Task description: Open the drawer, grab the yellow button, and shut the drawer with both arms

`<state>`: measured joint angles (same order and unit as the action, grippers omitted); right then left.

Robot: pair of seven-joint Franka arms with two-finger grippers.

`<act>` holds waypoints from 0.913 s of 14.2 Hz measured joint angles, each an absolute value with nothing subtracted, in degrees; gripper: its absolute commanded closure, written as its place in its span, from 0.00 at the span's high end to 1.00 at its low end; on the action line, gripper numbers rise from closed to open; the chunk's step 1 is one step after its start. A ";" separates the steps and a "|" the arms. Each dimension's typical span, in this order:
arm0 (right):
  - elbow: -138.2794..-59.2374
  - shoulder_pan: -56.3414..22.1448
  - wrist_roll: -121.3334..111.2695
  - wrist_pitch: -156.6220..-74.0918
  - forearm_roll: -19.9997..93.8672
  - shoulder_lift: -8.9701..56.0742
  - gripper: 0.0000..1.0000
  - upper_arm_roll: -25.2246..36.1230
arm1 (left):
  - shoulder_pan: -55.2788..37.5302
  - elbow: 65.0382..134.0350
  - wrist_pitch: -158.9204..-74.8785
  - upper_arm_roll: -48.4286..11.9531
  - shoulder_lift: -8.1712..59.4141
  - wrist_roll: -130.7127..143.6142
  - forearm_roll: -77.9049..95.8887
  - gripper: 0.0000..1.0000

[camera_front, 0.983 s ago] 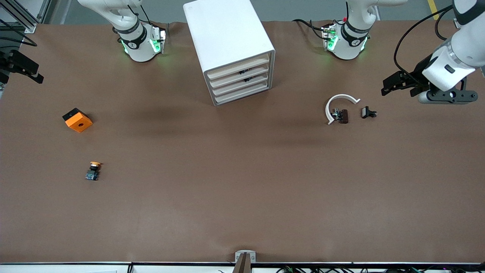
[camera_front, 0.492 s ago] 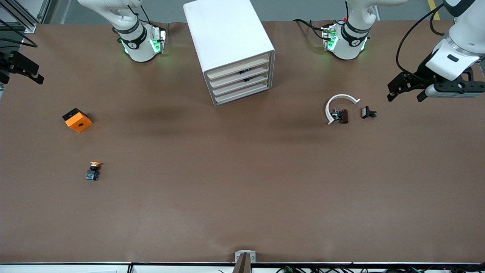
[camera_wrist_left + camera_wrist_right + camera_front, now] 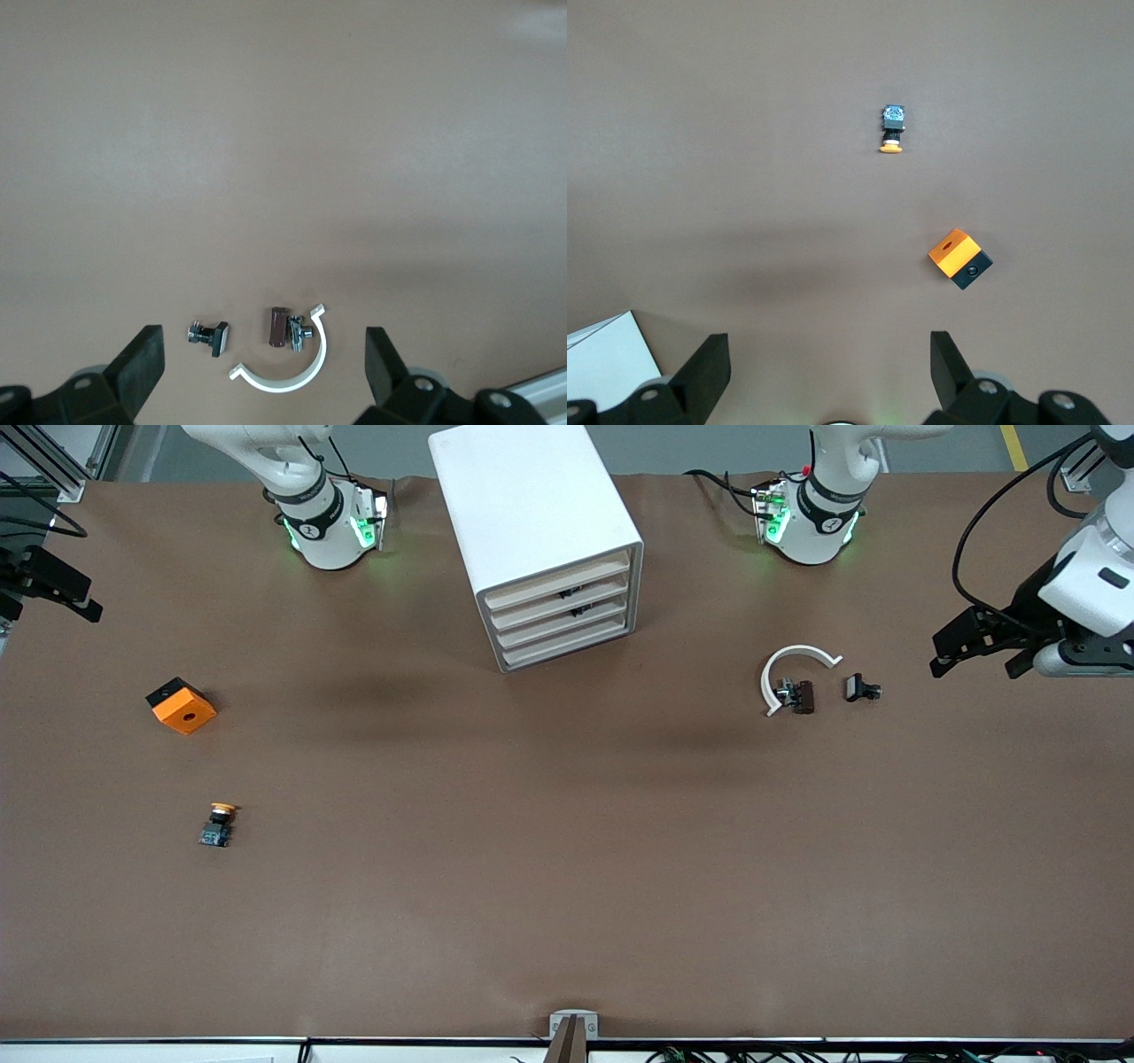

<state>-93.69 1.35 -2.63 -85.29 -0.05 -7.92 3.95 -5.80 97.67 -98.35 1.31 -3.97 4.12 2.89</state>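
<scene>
Button (image 3: 218, 825) lay on the table, nearer the camera than the orange block (image 3: 182, 705) (drawers all shut). Judged light, rigid, rollable; grip across black body. Left gripper (image 3: 982, 640) hung over the table's left-arm end, right gripper (image 3: 51, 584) over the right-arm end, both spread, empty.

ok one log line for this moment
drawers: shut | button: on table, nearer camera than orange block | left gripper: open, up at left arm's table end | right gripper: open, waiting

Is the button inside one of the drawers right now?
No, the button lies on the open table, nearer the front camera than the orange block.
</scene>
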 measured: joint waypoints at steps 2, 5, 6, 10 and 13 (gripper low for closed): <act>-93.69 1.35 -2.63 -85.28 -0.05 -7.92 1.00 3.95 | -5.80 95.14 -96.50 1.31 -2.62 4.12 2.89 1.00; -93.71 1.35 -2.63 -85.27 -0.05 -7.92 1.00 3.96 | -5.83 94.43 -96.05 1.31 -2.19 4.12 2.89 1.00; -93.73 1.36 -2.62 -85.27 -0.05 -7.92 1.00 3.97 | -5.88 94.43 -96.01 1.31 -2.18 4.12 2.89 1.00; -93.73 1.58 -2.59 -85.27 -0.05 -7.92 1.00 4.26 | -6.02 94.36 -95.93 1.29 -2.17 4.12 2.89 1.00; -93.74 1.59 -2.59 -85.27 -0.05 -7.92 1.00 4.25 | -6.01 93.97 -95.39 1.29 -2.17 4.12 2.89 1.00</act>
<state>-93.74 1.59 -2.59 -85.27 -0.05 -7.92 4.25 -6.01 93.97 -95.39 1.29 -2.17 4.12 2.89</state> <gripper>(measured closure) 0.000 0.000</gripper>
